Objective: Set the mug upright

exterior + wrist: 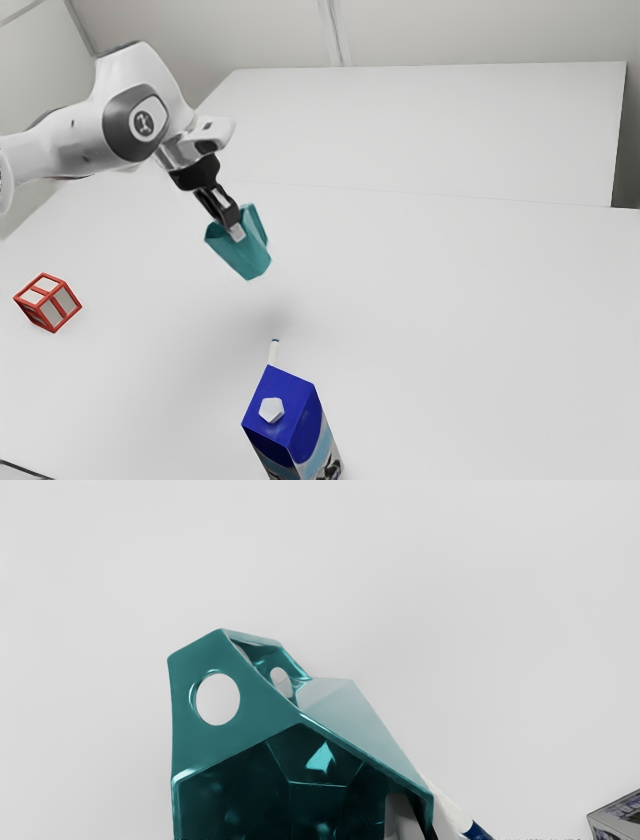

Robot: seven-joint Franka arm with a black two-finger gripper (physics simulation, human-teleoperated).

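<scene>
Held above the table is the teal faceted mug (240, 256), tilted, its opening facing up toward the exterior view's left. The gripper (234, 228) has closed on the mug's side wall near the rim. In the wrist view the mug (215, 750) shows its dark interior and its handle with a round hole. One finger of the gripper (429, 820) reaches inside the mug's wall; the other side of the grip is partly hidden.
A blue carton (290, 420) with a white cap stands at the exterior view's bottom, a thin white stick-like object (274, 352) beside it. A red-framed cube (48, 303) sits at the left. The wrist view has a printed box (617, 815) at its edge.
</scene>
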